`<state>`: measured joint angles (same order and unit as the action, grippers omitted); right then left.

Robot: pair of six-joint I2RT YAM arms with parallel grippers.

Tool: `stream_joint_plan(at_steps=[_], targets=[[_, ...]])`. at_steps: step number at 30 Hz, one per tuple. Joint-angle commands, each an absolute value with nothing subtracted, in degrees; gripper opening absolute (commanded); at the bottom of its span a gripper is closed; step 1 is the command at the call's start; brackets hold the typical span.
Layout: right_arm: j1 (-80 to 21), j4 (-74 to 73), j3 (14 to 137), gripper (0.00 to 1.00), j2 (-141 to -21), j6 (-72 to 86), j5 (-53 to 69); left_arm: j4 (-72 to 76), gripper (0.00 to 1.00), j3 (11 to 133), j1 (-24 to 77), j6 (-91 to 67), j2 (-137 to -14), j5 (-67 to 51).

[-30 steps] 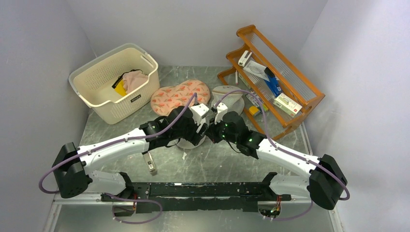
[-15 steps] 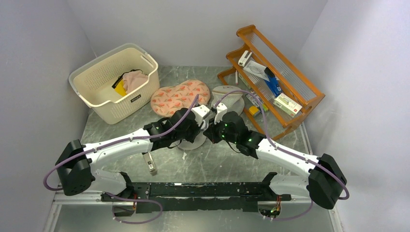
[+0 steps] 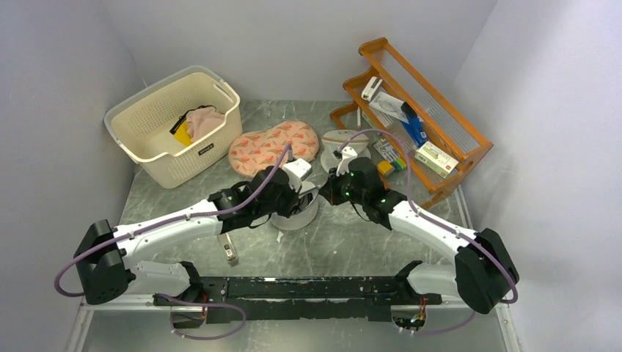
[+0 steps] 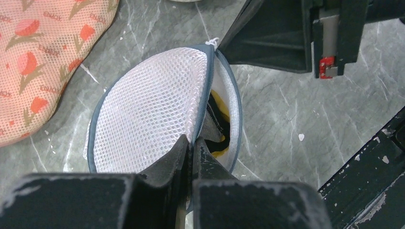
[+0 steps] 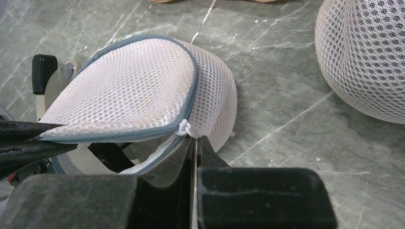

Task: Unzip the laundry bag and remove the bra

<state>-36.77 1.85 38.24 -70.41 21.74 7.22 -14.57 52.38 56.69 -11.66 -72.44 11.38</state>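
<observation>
The laundry bag (image 4: pixel 148 109) (image 3: pixel 299 214) is a white mesh drum with a grey zip rim, lying on the table between both arms. Its round lid is partly unzipped and raised on one side. Through that gap shows a yellow and black piece, the bra (image 4: pixel 216 101). My left gripper (image 4: pixel 192 143) is shut on the lid's free edge. My right gripper (image 5: pixel 196 140) is shut at the white zip pull cord (image 5: pixel 184 127), at the bag's side. In the right wrist view the left fingers (image 5: pixel 28 138) hold the lid up.
A cream basket (image 3: pixel 176 125) with clothes stands back left. A pink tulip-print pad (image 3: pixel 273 145) and a second white mesh bag (image 5: pixel 363 57) lie just behind the bag. The orange wooden rack (image 3: pixel 418 117) fills the back right. A small device (image 3: pixel 229 248) lies near the left arm.
The left gripper has closed on the lid's edge. The right gripper has drawn back toward the right, and more of the bag now shows between the arms.
</observation>
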Motion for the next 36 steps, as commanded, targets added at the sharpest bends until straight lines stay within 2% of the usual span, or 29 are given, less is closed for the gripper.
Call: stream_joint_plan(at_steps=[1,4,9,11,14,16,21,25,27,28,29,32,34,36], targets=[[-34.54,1.09,39.61,0.0,-69.62,18.1,9.8,-17.92,0.08,50.62,56.51,-13.62,-70.07,13.53],[-34.63,2.15,39.31,0.0,-68.16,16.53,16.99,-18.15,0.2,51.2,56.54,-13.73,-70.49,13.37],[-35.04,5.35,37.35,0.0,-65.21,18.61,24.25,-19.01,0.53,54.95,56.51,-12.95,-73.04,12.01],[-35.17,6.58,36.46,0.0,-64.45,19.98,24.34,-18.19,0.6,55.5,56.51,-12.32,-73.64,11.79],[-35.31,7.19,36.08,0.0,-64.78,20.81,24.49,-16.1,0.63,55.7,56.52,-11.8,-74.72,12.71],[-35.41,6.61,36.41,0.0,-65.5,20.78,23.72,-16.14,0.62,56.71,56.57,-11.76,-76.08,13.13],[-35.42,4.39,37.23,0.0,-64.9,21.37,18.94,-17.88,0.39,58.11,56.52,-12.12,-78.33,13.33],[-35.02,0.12,38.28,0.0,-64.91,22.57,10.8,-17.01,0.3,55.57,56.54,-12.49,-75.59,12.8],[-34.06,0.47,38.43,0.17,-65.75,21.51,12.55,-16.33,0.27,54.35,56.52,-12.12,-74.13,11.73],[-33.46,0.74,38.89,0.29,-66.59,20.54,14.41,-16.02,0.24,53.85,56.51,-11.67,-73.49,11.24],[-32.85,0.62,39.71,0.34,-67.43,19.49,16.64,-15.76,0.21,53.39,56.51,-11.16,-73.0,10.88],[-31.44,0.61,41.75,0.44,-69.55,17.51,20.47,-15.27,0.13,52.94,56.52,-8.9,-71.91,9.26],[-30.85,1.13,42.56,0.44,-70.46,17.33,21.93,-14.73,0.09,52.7,56.59,-7.94,-71.36,8.89],[-30.85,1.94,43.01,0.44,-71.77,17.79,23.74,-14.13,0.09,52.72,56.61,-7.85,-71.19,9.38]])
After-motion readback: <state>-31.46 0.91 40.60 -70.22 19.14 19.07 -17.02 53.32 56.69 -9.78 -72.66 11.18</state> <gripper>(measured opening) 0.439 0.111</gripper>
